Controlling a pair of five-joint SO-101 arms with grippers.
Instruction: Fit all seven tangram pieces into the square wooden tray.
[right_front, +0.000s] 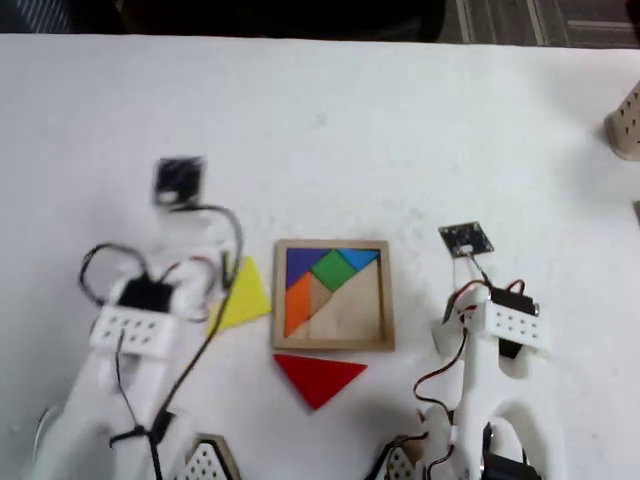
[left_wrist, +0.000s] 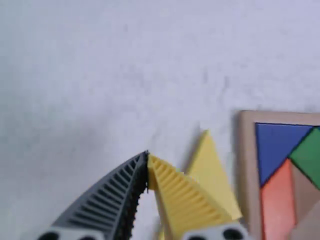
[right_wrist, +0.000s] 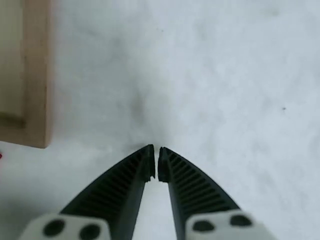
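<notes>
- Square wooden tray (right_front: 334, 344) sits mid-table on the white table (right_front: 400, 130), between the two arms.
- In the tray, a blue triangle (right_front: 300, 265) lies in the far-left corner. A green square (right_front: 333, 268) touches it on the right, and an orange piece (right_front: 297, 303) lies along the left wall.
- The tray's near-right half is plain wood colour; can't tell pieces from bare floor there.
- Yellow triangle (right_front: 243, 296) is outside the tray, flat on the table just left of its left wall.
- Red triangle (right_front: 320, 377) is also outside, flat just near of the tray's near wall, with one point facing the near edge.
- Left arm (right_front: 130, 330) is left of the tray, over the yellow triangle's left side.
- Left gripper (left_wrist: 147, 167) has one grey finger and one yellow finger. The tips are pressed together with nothing between them.
- In the left wrist view the yellow triangle (left_wrist: 210, 167) lies right beside the yellow finger, between it and the tray rim (left_wrist: 247, 165).
- Right arm (right_front: 500, 325) is right of the tray, apart from it.
- Right gripper (right_wrist: 155, 162) has two black fingers, with only a hairline slit at the tips. It holds nothing and sits over bare table beside the tray's corner (right_wrist: 37, 75).
- A beige perforated object (right_front: 626, 125) sits at the far-right table edge.
</notes>
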